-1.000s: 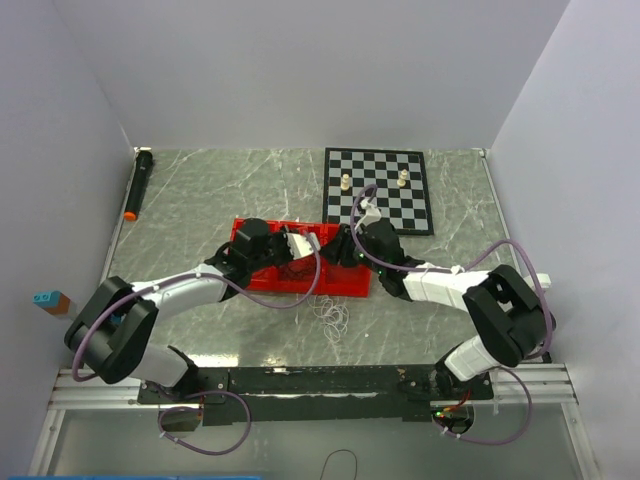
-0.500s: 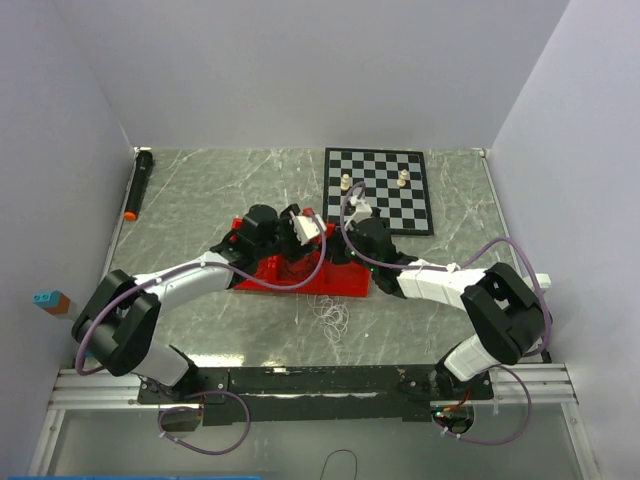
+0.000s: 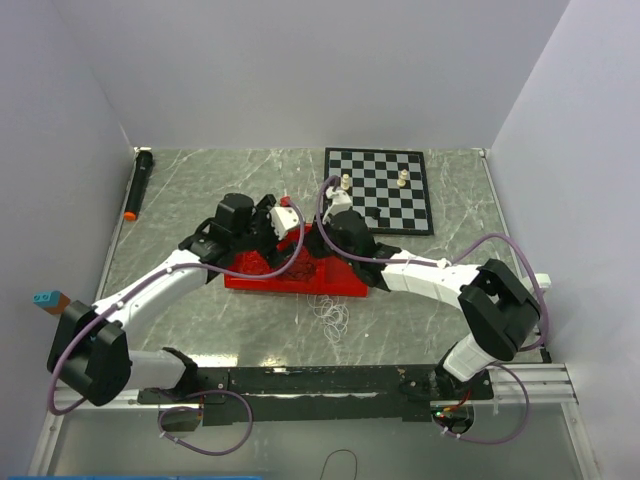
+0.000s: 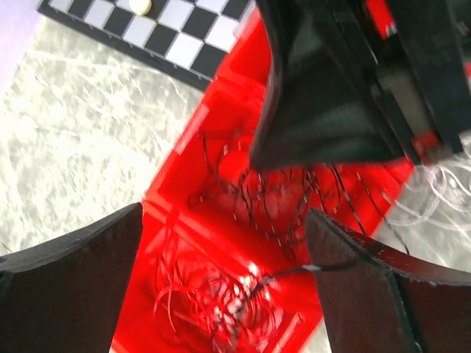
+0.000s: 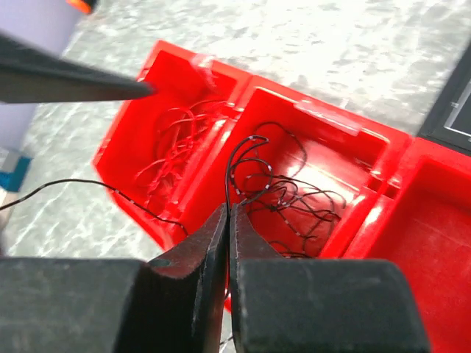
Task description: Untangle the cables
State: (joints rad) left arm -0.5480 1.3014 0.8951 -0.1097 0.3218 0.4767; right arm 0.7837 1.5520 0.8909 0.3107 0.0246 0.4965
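- Underneath, green-grey marbled table point(image 3: 200, 180), closed in by pale walls on three sides.
- Reaching in from the near edge, left arm point(image 3: 150, 290) and right arm point(image 3: 430, 275), both bent inward and meeting over the middle of the table.
- Far right of centre, black-and-white chessboard point(image 3: 385, 205), lying flat, close to the far edge of the tray.
- Mid-table, red plastic tray point(image 3: 345, 282), split into three compartments side by side, partly hidden by both wrists in the top view.
- Left gripper point(image 4: 224, 213): spread wide, hovering over the tray with one of its pads point(image 4: 88, 272) on each side of the view and the wire-filled compartments below.
- Right gripper point(image 5: 228, 213): pinched almost fully together on a single black strand, poised above the middle compartment.
- Black cables point(image 5: 294, 195): loose tangle in the middle compartment, one loop drawn up to the right gripper's tips; a further black strand point(image 5: 73, 184) trailing out past the tray's wall toward the left of the right wrist view.
- Red cables point(image 5: 176, 143): bunched in the end compartment next to the black ones.
- White cables point(image 3: 333, 315): small coil on the bare table, just in front of the tray's near side.
- Black marker point(image 3: 138, 180) with an orange tip, along the left wall, well apart from the tray.
- Two pale chess pieces point(image 3: 345, 182), upright on the chessboard.
- Blue-topped brown block point(image 3: 48, 298), at the far left by the wall.
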